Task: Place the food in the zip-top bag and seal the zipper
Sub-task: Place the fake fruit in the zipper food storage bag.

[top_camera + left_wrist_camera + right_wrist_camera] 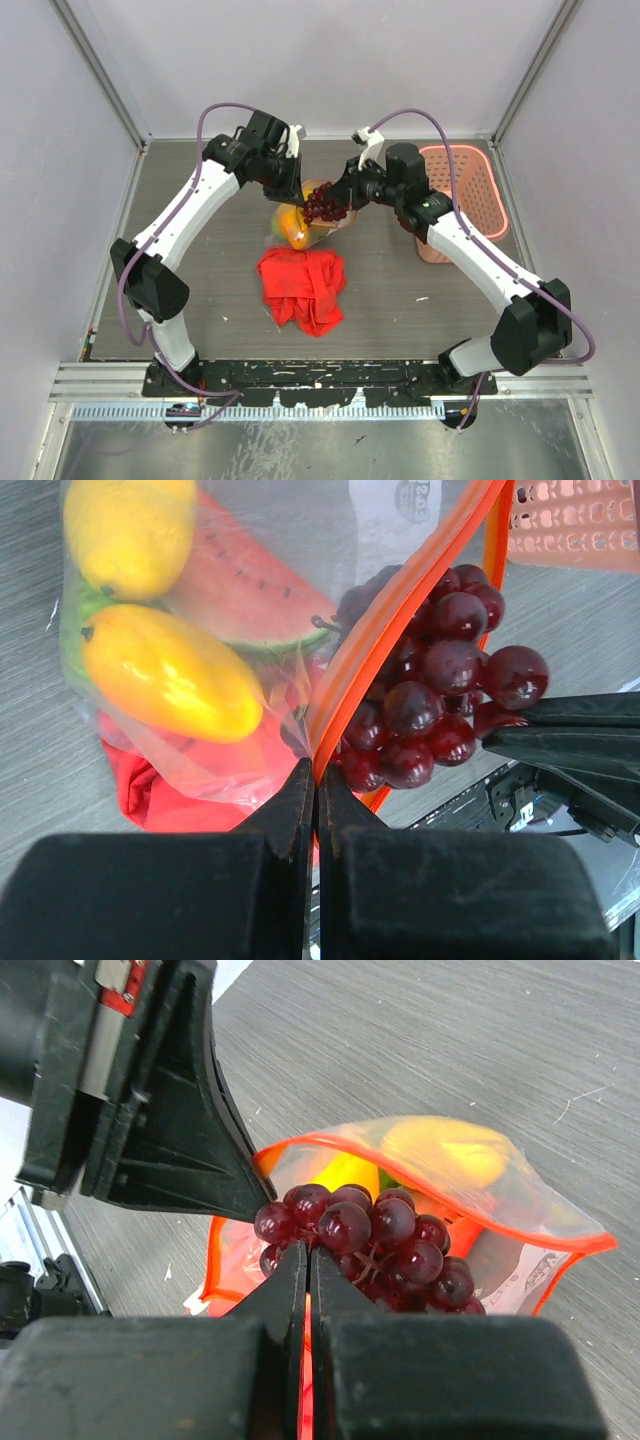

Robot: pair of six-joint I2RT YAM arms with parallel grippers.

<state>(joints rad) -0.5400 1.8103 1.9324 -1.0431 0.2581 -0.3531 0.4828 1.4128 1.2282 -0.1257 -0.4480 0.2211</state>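
- the left gripper (316,780), jaws pressed together, pinches the thin red-orange zipper strip (388,625) on one lip of the clear crinkly zip-top bag (290,540), holding that lip up.
- the right gripper (308,1260), jaws likewise closed tight, clamps the edge of a dark purple toy grape bunch (375,1245), which hangs at the bag's open mouth between the two orange lips.
- the two black claws meet almost tip to tip over the mouth; in the left wrist view the right claw's fingers (590,712) reach the bunch from the side.
- seen through the plastic, all inside the bag: two yellow-orange toy fruits (165,670), one pink-red watermelon slice (240,580) and a sliver of one green fruit (72,615).
- the bag sits mid-table on the grey wood-grain tabletop (200,290), its lower end touching one crumpled red cloth (303,288) on the near side.
- one pink slatted plastic basket (470,190) stands by the right edge, apart from the bag, with the right arm crossing its near corner.
- count: one bag, one grape bunch, four fruits inside, one cloth, one basket.
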